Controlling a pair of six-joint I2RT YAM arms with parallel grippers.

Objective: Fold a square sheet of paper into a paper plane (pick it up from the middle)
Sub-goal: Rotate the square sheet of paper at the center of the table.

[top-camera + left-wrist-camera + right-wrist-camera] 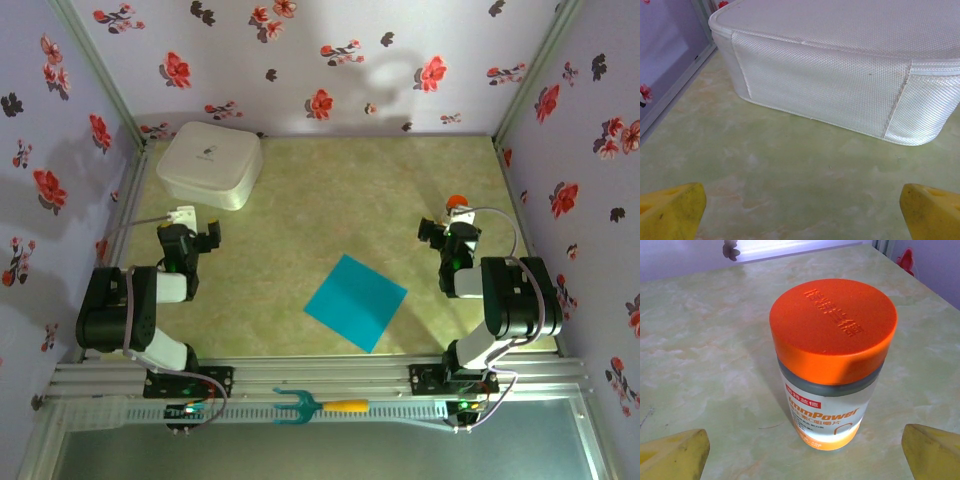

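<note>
Edges of the square sheet of paper lie free, flat at five o'clock from the centre of the table, bare surface around. Left gripper, spread wide, faces white case at ten o'clock; right gripper, equally wide, faces orange-capped bottle at two o'clock.

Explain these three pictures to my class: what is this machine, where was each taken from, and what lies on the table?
Two robot arms stand at the near edge of a table. One picture looks down from above; the others come from a camera on each wrist, yellow fingertips showing. The left tool faces a white case, the right tool an orange-lidded bottle. Both are open and hold nothing. A blue paper square lies flat between the arms; a blue fork rests on the front rail.
</note>
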